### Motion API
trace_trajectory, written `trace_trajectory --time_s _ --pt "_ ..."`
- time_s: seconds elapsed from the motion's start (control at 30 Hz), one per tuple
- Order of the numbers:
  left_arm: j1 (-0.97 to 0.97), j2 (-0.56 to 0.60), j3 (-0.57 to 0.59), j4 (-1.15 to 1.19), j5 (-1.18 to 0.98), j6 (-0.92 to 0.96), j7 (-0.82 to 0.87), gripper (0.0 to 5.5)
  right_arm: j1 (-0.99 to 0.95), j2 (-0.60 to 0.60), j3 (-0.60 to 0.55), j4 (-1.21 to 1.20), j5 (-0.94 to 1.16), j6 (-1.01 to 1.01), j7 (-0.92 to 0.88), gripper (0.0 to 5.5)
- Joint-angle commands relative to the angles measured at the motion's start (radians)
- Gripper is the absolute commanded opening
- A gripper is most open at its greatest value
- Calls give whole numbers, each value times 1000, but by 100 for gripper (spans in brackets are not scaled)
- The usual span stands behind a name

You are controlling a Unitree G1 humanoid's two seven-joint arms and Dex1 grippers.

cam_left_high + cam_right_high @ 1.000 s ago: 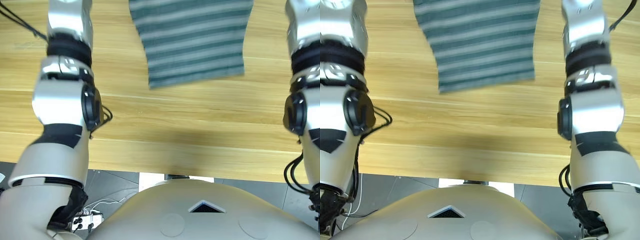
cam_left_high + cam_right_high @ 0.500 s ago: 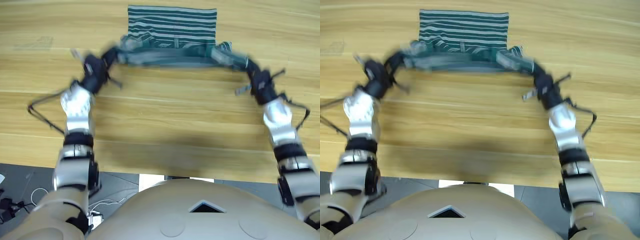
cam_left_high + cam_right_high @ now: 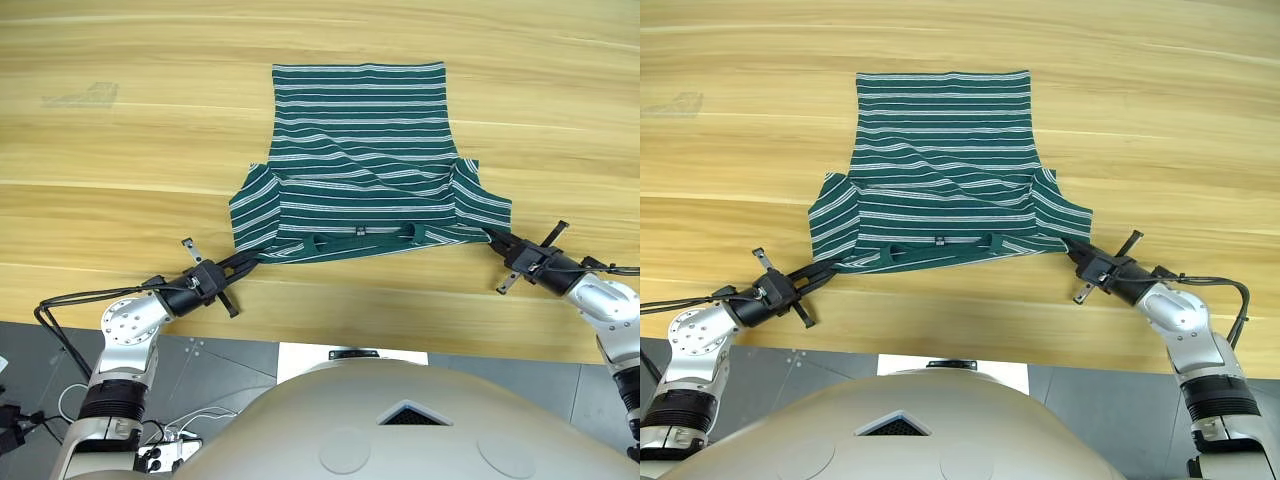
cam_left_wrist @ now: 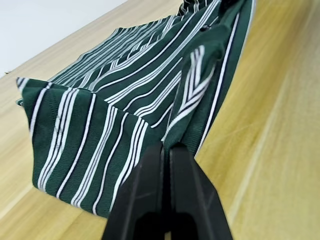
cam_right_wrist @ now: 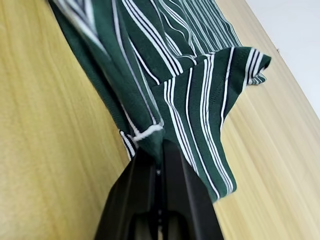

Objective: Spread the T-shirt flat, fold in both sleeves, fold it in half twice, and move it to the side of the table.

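The green striped T-shirt (image 3: 365,150) lay spread on the wooden surface (image 3: 120,160), its near edge stretched between the two pincers. The left pincer (image 3: 258,256) was clamped shut on one near corner of the shirt and the right pincer (image 3: 492,234) on the other. The shirt's body extended away beyond both.

Left tool (image 3: 258,258) and right tool (image 3: 491,234) closed, arms wide.

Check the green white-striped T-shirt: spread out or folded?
Spread out, not quite flat: the green striped T-shirt lies open on the wooden table, sleeves out, chest wrinkled. Left gripper and right gripper pinch its near corners.
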Motion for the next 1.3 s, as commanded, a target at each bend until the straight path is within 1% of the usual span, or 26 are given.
trace_trajectory --time_s 0.03,0.07,0.1,0.13,0.23,0.37,0.5,0.63,0.73,0.8,0.83,0.93,1.1,1.17,1.23,1.27,1.3 --pt "46 -8 -10 -48 -25 16 -24 31 70 -18 44 -19 1 -44 93 0" --pt "55 -12 -12 -57 -41 18 -34 39 86 -22 52 -35 26 -71 120 0" --pt "63 -15 -12 -67 -58 22 -45 64 97 -25 58 -47 46 -92 142 0" --pt "78 -21 -10 -90 -86 28 -56 77 105 -27 66 -57 62 -117 162 25" --pt "125 -30 4 -167 -181 58 -85 127 124 -33 76 -72 92 -151 206 71" --pt "183 -28 49 -237 -285 100 -121 186 150 -42 62 -96 155 -169 247 133" --pt "182 -29 143 -149 -331 121 -148 256 138 -57 16 -53 177 -158 266 211" --pt "177 -40 210 -79 -348 128 -187 321 136 -64 -34 -2 166 -155 257 281" --pt "101 -67 275 -33 -398 171 -165 365 154 -82 -82 -3 196 -159 268 286" --pt "36 -98 303 -16 -416 212 -116 396 184 -98 -117 -39 242 -159 283 286" --pt "10 -113 311 -12 -414 229 -92 417 202 -105 -135 -58 262 -158 290 286" --pt "-37 -150 320 -45 -415 282 -52 456 284 -126 -205 -102 294 -158 299 286" --pt "-83 -193 322 -123 -391 340 8 462 402 -146 -327 -203 322 -155 310 286" --pt "-95 -212 300 -143 -359 345 23 462 439 -146 -391 -265 391 -143 324 286" --pt "-136 -236 267 -117 -282 340 69 462 391 -138 -440 -286 497 -102 340 286" --pt "-157 -245 255 -100 -240 340 100 462 345 -132 -438 -283 513 -78 339 286" --pt "-184 -254 241 -78 -196 344 133 462 273 -116 -398 -270 484 -52 339 286"
